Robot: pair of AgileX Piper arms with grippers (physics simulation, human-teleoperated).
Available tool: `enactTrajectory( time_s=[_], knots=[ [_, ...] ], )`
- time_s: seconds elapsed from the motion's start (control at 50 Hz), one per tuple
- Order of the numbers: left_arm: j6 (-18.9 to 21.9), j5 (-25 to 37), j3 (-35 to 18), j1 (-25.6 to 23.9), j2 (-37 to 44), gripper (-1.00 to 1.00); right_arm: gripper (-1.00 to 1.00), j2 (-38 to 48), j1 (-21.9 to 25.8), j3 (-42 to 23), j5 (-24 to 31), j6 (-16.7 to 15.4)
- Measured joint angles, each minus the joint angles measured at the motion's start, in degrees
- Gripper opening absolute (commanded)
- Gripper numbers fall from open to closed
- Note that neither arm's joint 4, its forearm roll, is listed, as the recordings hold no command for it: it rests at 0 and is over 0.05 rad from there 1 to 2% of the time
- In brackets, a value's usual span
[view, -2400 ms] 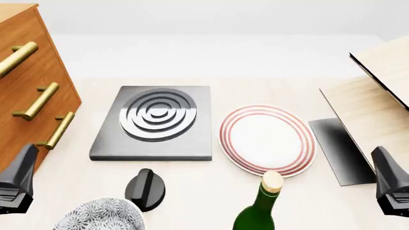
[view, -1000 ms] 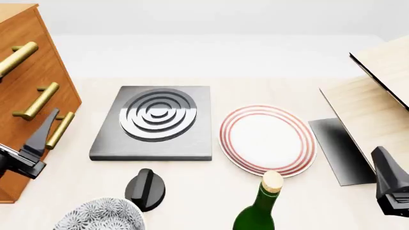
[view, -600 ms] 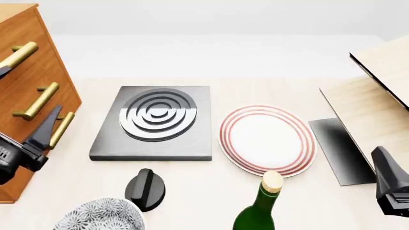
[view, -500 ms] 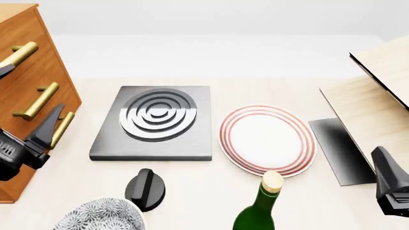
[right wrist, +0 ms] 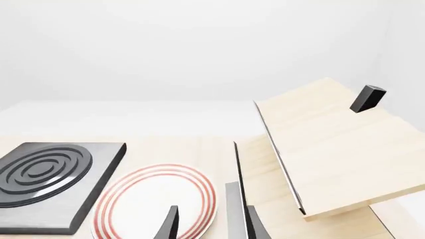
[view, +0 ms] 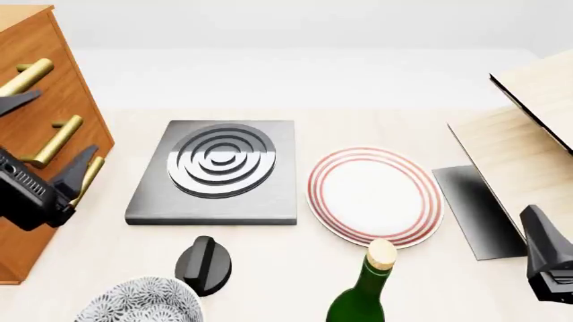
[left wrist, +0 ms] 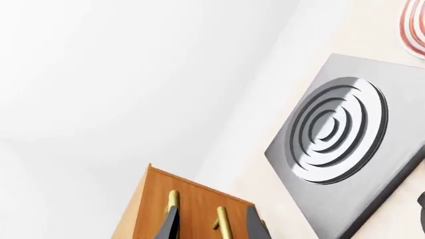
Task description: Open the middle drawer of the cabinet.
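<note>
The left pincer (view: 49, 137) had risen along the cabinet (view: 40, 100) at the tabletop's left edge, from down by the lowest drawer to level with the middle drawer (view: 36, 144), so the approach looked nearly complete. Its fingers (view: 82, 173) stood narrowly parted, one above and one below the middle handle (view: 54, 141), holding nothing yet. The right pincer (view: 546, 265) rested at the right edge, narrowly parted and empty.
</note>
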Motion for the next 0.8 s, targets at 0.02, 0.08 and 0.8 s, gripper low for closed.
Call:
enactTrajectory(
  time_s=[0.02,0.08,0.8],
  knots=[
    [0.06,0.09,-0.08,0.15,0.27,1.0,1.0,0.0,0.0,0.0,0.0,0.0],
    [0.11,0.37,-0.38,0.61,1.16,1.0,1.0,0.0,0.0,0.0,0.0,0.0],
    [6.75,-12.68,4.69,3.93,12.85,1.0,1.0,0.0,0.0,0.0,0.0,0.0]
  ],
)
